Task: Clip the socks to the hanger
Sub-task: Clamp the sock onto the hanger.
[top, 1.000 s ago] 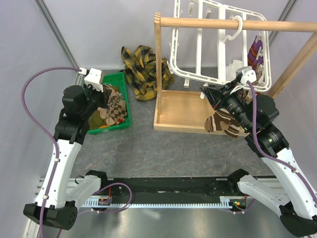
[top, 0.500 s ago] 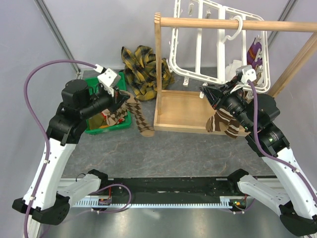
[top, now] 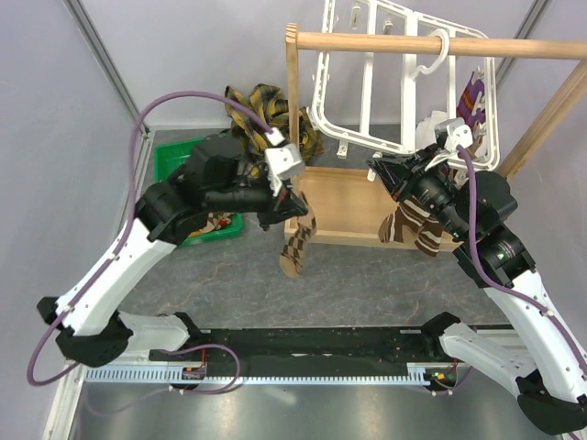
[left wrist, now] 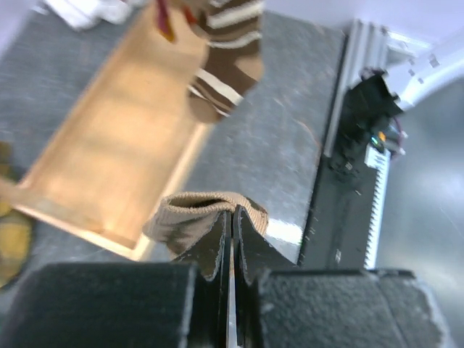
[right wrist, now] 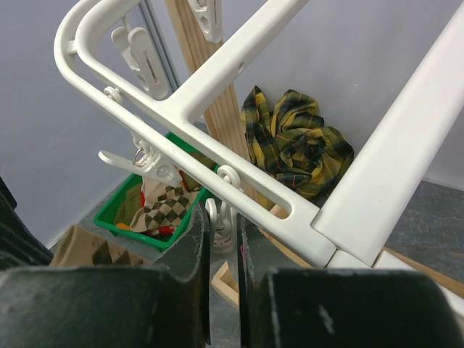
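Note:
My left gripper (top: 292, 209) is shut on the cuff of a brown-beige argyle sock (top: 295, 246), which hangs in the air over the front left corner of the wooden tray (top: 341, 206). The left wrist view shows the beige cuff (left wrist: 190, 216) pinched between the shut jaws of the left gripper (left wrist: 233, 215). My right gripper (top: 379, 174) is shut on a small white clip (right wrist: 222, 217) under the lower bar of the white hanger (top: 367, 92), seen close in the right wrist view (right wrist: 217, 123). A brown striped sock (top: 413, 225) hangs by my right gripper and also shows in the left wrist view (left wrist: 221, 58).
The hanger hangs by its hook from the wooden rod (top: 431, 43) of the rack. A green bin (top: 170, 160) at the left holds more socks (right wrist: 163, 210). A yellow-and-black plaid cloth (top: 307, 137) lies behind the rack post. The arm bases and a black rail run along the near edge.
My left arm lifted the argyle sock out of the green bin and carried it right, to the tray's front left corner. My right gripper has stayed at the hanger.

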`<state>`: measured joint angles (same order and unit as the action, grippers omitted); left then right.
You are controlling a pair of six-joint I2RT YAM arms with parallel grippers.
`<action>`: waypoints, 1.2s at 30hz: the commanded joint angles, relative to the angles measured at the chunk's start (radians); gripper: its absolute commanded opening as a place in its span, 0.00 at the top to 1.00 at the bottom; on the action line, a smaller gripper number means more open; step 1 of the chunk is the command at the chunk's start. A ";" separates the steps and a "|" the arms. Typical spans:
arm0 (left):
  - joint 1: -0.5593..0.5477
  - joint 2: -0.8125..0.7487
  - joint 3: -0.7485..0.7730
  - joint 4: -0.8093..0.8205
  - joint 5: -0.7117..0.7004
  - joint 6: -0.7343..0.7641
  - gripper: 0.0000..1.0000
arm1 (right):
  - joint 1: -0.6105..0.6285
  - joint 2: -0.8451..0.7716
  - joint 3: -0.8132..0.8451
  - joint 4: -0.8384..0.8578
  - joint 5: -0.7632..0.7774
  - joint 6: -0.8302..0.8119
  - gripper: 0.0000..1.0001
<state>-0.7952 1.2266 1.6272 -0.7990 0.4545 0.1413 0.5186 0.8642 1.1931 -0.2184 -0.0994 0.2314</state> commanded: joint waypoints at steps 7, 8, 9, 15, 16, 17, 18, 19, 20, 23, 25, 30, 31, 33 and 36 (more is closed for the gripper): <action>-0.157 0.203 0.243 -0.200 -0.135 0.087 0.98 | 0.003 0.007 0.031 -0.018 -0.085 0.011 1.00; -0.163 0.215 0.272 -0.207 -0.154 0.087 0.98 | 0.001 0.007 0.031 -0.018 -0.088 0.013 1.00; -0.179 0.224 0.284 -0.207 -0.201 0.086 0.98 | 0.001 0.006 0.031 -0.016 -0.094 0.014 1.00; -0.257 0.287 0.336 -0.135 -0.361 0.024 0.98 | 0.001 0.009 0.037 -0.015 -0.097 0.063 1.00; -0.268 0.293 0.323 -0.118 -0.372 0.020 0.98 | 0.003 0.009 0.039 -0.015 -0.095 0.072 1.00; -0.283 0.294 0.313 -0.079 -0.373 0.017 0.98 | 0.001 0.012 0.039 -0.013 -0.095 0.081 1.00; -0.288 0.292 0.303 -0.062 -0.378 0.005 0.98 | 0.003 0.012 0.040 -0.015 -0.095 0.098 1.00; -0.292 0.294 0.284 -0.042 -0.384 -0.002 0.98 | 0.003 0.013 0.040 -0.015 -0.094 0.105 1.00; -0.302 0.297 0.280 -0.029 -0.398 -0.006 0.98 | 0.003 0.015 0.042 -0.016 -0.091 0.112 1.00; -0.306 0.306 0.273 0.009 -0.450 -0.020 0.98 | 0.003 0.016 0.043 -0.019 -0.086 0.138 1.00; -0.308 0.309 0.276 0.035 -0.480 -0.031 0.98 | 0.001 0.018 0.045 -0.024 -0.080 0.151 1.00; -0.309 0.320 0.283 0.078 -0.496 -0.031 0.98 | 0.001 0.027 0.049 -0.029 -0.074 0.163 1.00; -0.308 0.324 0.286 0.084 -0.496 -0.029 0.98 | 0.003 0.029 0.049 -0.029 -0.074 0.163 1.00; -0.308 0.330 0.290 0.090 -0.494 -0.023 0.98 | 0.003 0.032 0.053 -0.027 -0.079 0.167 0.99; -0.308 0.340 0.296 0.098 -0.490 -0.014 0.98 | 0.003 0.035 0.049 -0.029 -0.080 0.171 0.99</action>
<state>-1.0973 1.5505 1.8969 -0.7696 -0.0212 0.1394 0.5137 0.8917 1.2144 -0.2180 -0.1265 0.3771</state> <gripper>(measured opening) 0.025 0.151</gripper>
